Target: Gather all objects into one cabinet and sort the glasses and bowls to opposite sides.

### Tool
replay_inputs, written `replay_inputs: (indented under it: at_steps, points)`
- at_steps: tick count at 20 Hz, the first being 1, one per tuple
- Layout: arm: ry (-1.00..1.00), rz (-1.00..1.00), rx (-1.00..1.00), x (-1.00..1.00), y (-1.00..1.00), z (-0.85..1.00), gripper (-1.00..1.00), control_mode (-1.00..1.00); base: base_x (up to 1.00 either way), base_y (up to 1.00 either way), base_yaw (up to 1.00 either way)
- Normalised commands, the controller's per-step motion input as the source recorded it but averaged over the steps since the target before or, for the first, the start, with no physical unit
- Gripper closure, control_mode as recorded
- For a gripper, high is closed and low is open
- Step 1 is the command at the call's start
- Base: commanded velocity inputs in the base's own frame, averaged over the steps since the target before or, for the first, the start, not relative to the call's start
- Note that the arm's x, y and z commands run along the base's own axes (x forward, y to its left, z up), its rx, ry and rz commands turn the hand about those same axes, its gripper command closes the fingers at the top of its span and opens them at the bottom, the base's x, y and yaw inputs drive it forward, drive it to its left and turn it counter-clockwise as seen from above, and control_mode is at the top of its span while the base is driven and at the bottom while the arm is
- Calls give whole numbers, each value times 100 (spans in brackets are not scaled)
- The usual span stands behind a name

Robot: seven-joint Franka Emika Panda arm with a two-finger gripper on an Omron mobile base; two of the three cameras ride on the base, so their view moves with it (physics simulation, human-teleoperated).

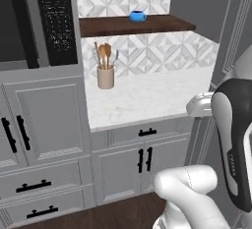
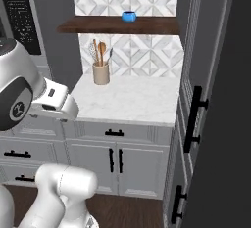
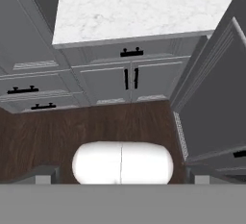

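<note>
Jaws of the gripper [image 3: 120, 177] are spread wide and nothing is held, likely readied for a first pick; the blue cup [image 1: 137, 15] is seen on the shelf [image 1: 147, 25] above the table [image 1: 147, 98].

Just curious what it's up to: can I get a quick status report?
Gripper open, empty, over the floor. Blue cup on the wooden shelf, untouched. Base cabinet doors shut. Utensil crock on the counter.

Light: even, soft, rendered; source not discernible.
Brightest: white marble counter [image 1: 147, 98].
Shadow: faint under the wooden shelf [image 2: 117, 25] above the counter.
Glare: none.
Sharpness: slightly soft, low resolution throughout.
Edges: hand view shows wide-angle convergence.
</note>
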Motion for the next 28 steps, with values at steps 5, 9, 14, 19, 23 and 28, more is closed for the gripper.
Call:
replay_inputs:
  at_steps: [5, 9, 14, 19, 23, 28]
  points:
    - [0, 0, 0, 0, 0, 0, -100, 100, 52, -43, 14]
    - [0, 0, 0, 0, 0, 0, -100, 100, 51, -42, 18]
    - [0, 0, 0, 0, 0, 0, -100, 100, 57, -18, 6]
    - [0, 0, 0, 0, 0, 0, -100, 100, 59, -7, -1]
    - [0, 0, 0, 0, 0, 0, -100, 100, 52, -10, -3]
    - [0, 0, 0, 0, 0, 0, -100, 100, 50, -10, -2]
